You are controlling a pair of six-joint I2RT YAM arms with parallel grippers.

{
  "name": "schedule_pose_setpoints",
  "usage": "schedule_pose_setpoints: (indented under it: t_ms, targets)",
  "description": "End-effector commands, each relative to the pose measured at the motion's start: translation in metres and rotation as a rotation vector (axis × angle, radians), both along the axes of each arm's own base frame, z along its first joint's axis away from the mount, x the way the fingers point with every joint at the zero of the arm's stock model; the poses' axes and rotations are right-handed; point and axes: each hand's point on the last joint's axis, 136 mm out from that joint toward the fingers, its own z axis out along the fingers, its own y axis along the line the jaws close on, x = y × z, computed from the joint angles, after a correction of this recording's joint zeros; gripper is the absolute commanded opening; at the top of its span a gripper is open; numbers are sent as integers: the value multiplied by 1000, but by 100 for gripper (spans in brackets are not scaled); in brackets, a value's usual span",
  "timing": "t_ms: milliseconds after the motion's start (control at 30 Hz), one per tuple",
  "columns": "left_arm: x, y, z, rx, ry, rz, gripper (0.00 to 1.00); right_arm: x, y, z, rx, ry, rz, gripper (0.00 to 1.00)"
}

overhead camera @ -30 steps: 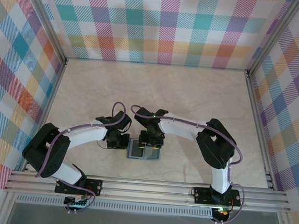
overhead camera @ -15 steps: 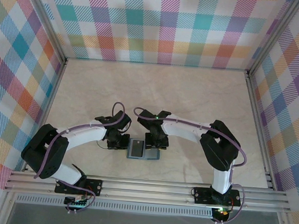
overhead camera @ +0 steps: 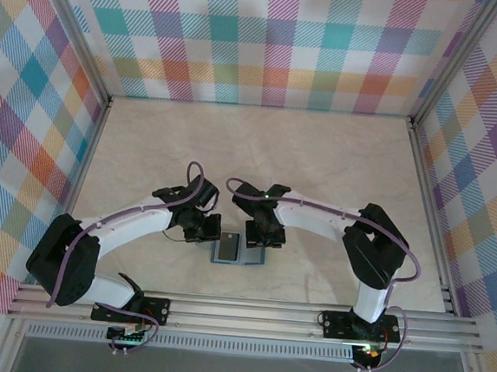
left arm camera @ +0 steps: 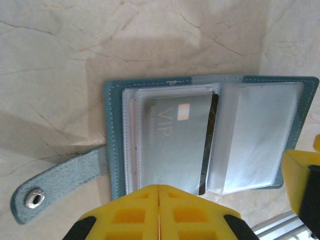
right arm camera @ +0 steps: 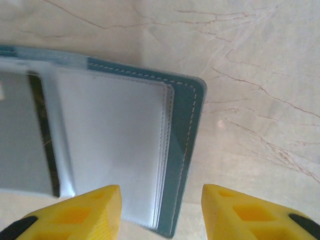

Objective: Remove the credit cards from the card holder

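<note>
Roughly mid-front on the marbled desk (overhead camera: 321,157), both claws met over the card holder (left arm camera: 113,130). Left claw (left arm camera: 159,210) was pressed together with nothing seen between its fingers, at the edge of the holder's card-bearing half. Right claw (right arm camera: 161,205) stood apart, straddling the other half's outer border. Holder lay open and flat. One credit card (left arm camera: 175,145), marked VIP with a dark band along one side, sat under a clear sleeve. Strap tab (left arm camera: 60,175) with its snap stud splayed outward.

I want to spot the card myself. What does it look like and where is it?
On the marbled table lies an open blue wallet. The card sits in the clear pocket on the strap side. It alone says VIP and has a dark edge.
</note>
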Motion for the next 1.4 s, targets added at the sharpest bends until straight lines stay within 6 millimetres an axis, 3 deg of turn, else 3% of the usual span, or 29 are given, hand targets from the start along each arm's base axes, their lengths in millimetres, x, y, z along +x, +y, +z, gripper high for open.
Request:
schedule_pose_setpoints:
  t_ms: [0, 133, 233, 333, 533, 800, 1033, 1233, 1367]
  targets:
    - [2, -14, 10, -63, -3, -2, 8, -5, 6, 22, 66, -2, 21, 47]
    - [2, -17, 3, -60, 8, -9, 6, -5, 26, 38, 178, 0, 25, 43]
    - [2, -19, -2, -62, 18, -8, 4, -6, 50, 40, 300, 28, 31, 34]
    - [3, -22, -5, -68, 23, -10, 4, -9, 72, 31, 400, 87, 17, 21]
    - [0, -24, -17, -42, 51, -31, 2, -4, 89, 3, 457, 158, -20, 16]
    - [-5, -4, -36, 86, 74, -42, 2, 0, 79, -23, 382, 161, -23, 28]
    - [-8, -1, -49, 113, 98, -47, 1, -2, 70, -40, 334, 165, -24, 35]
    - [-11, 7, -52, 153, 102, -47, 1, -2, 49, -40, 240, 130, -29, 39]
    - [-10, 6, -48, 139, 96, -49, 1, 0, 51, -29, 261, 109, -9, 39]
